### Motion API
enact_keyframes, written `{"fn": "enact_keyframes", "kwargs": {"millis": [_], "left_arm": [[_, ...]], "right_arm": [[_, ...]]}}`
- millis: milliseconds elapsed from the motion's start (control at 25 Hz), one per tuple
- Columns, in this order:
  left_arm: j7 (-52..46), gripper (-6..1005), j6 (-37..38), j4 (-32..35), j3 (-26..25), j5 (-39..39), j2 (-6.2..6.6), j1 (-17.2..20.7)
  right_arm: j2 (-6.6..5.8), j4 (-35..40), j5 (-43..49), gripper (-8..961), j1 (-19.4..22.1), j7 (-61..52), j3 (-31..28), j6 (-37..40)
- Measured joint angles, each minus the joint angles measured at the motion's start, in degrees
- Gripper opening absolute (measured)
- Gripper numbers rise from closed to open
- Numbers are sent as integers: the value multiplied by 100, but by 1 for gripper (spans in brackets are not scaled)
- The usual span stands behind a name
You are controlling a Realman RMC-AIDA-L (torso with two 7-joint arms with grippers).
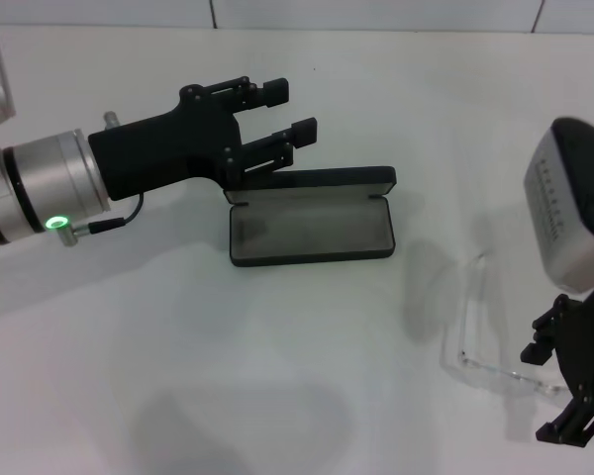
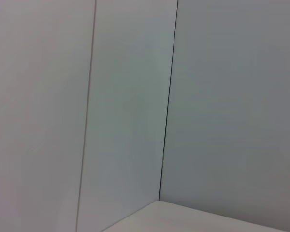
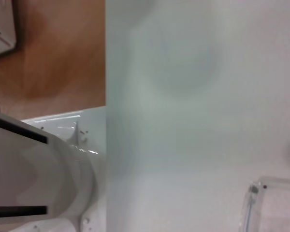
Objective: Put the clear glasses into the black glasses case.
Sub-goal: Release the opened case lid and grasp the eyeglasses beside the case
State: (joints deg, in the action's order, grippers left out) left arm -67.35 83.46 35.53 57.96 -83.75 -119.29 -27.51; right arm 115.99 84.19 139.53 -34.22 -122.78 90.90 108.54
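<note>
The black glasses case (image 1: 312,230) lies open on the white table, grey lining up, with its lid (image 1: 322,181) standing along the far side. My left gripper (image 1: 289,111) hovers open just behind and above the lid's left end. The clear glasses (image 1: 480,341) rest on the table to the right of the case, arms pointing away from me. A corner of the clear glasses (image 3: 268,205) shows in the right wrist view. My right gripper (image 1: 552,392) is at the lower right, open, its fingers (image 1: 537,351) beside the right end of the glasses' front. The left wrist view shows wall and a strip of the white table.
The white table (image 1: 178,376) runs wide in front of the case. A tiled wall (image 2: 208,96) stands behind it. In the right wrist view the table edge (image 3: 106,72) drops to a brown floor (image 3: 53,53), with a white machine body (image 3: 34,169) below.
</note>
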Motion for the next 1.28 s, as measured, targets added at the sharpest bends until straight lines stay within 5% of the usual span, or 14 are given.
{"fn": "enact_keyframes", "kwargs": {"millis": [400, 1040, 1280], "left_arm": [[32, 594, -4, -32, 5, 0, 2, -1], [42, 594, -127, -38, 0, 4, 12, -7], [27, 593, -128, -35, 3, 9, 0, -9]], "right_arm": [[-2, -305, 266, 837, 34, -98, 623, -621], [-2, -506, 382, 581, -76, -116, 873, -792], [-10, -347, 331, 283, -51, 24, 720, -781]]}}
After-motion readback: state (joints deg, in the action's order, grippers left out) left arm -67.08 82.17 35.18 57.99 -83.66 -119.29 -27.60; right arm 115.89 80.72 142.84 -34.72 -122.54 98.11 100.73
